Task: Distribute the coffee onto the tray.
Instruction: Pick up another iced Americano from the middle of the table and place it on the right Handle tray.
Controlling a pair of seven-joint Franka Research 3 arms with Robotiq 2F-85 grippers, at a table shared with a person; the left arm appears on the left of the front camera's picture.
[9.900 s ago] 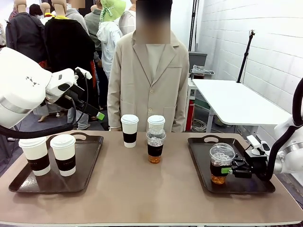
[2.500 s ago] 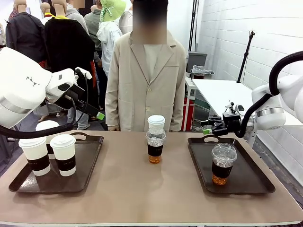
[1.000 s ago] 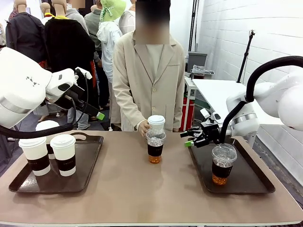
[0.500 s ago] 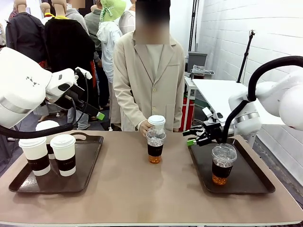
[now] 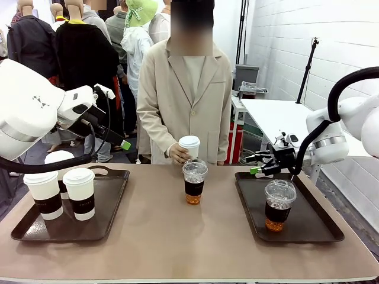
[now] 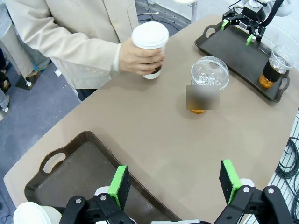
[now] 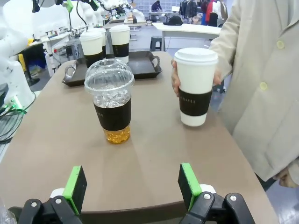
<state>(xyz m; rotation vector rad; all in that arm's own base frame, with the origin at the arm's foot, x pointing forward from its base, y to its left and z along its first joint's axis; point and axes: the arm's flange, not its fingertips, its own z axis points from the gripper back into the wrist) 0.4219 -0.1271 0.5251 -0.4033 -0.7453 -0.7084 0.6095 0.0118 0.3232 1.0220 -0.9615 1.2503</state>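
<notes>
The person's hand holds one white paper cup (image 5: 189,147) (image 6: 149,42) (image 7: 195,86) just above the far table edge. A clear dome-lidded cup of amber drink (image 5: 195,180) (image 6: 209,77) (image 7: 111,100) stands mid-table. Another clear cup (image 5: 278,204) (image 6: 274,65) stands on the right tray (image 5: 314,228). Three paper cups (image 5: 79,192) stand on the left tray (image 5: 112,195). My right gripper (image 5: 260,165) (image 7: 132,182) hovers open and holding nothing over the right tray's far left corner, facing the middle cups. My left gripper (image 5: 115,118) (image 6: 174,183) hangs open, raised above the left tray.
The person in a beige coat (image 5: 183,100) stands at the far edge, close behind the mid-table cup. A white side table (image 5: 296,127) stands at the back right. Tabletop lies between the two trays.
The person has lifted the paper cup off the table and drawn it a little left. My right gripper has pulled back to the right, away from the middle cups. The left arm is still.
</notes>
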